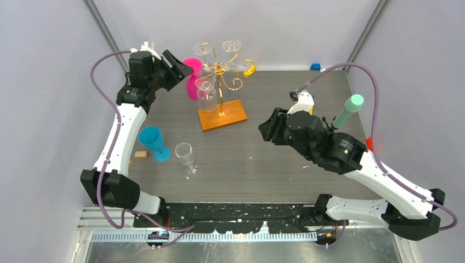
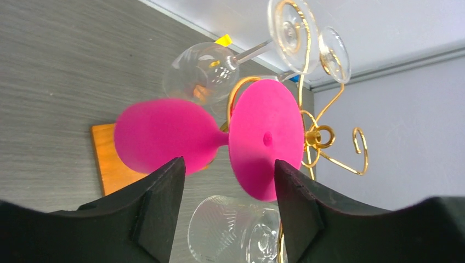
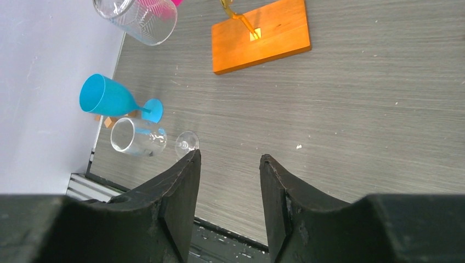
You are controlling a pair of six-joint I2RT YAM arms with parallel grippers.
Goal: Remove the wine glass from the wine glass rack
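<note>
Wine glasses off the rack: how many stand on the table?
2: a blue goblet beside the left arm, a clear glass just right of it. A teal object far right is not a wine glass.

top external: high, behind arm bases, looks down from far, takes in whole table (image 1: 285,159). left wrist: behind left gripper (image 2: 228,164), faces forward along fingers, very close to pink glass (image 2: 159,139), wine glass rack (image 2: 318,137) just beyond. right wrist: behind right gripper (image 3: 230,158), tilted down at table, farther off. all three share rack's wooden base (image 3: 260,35).
</note>
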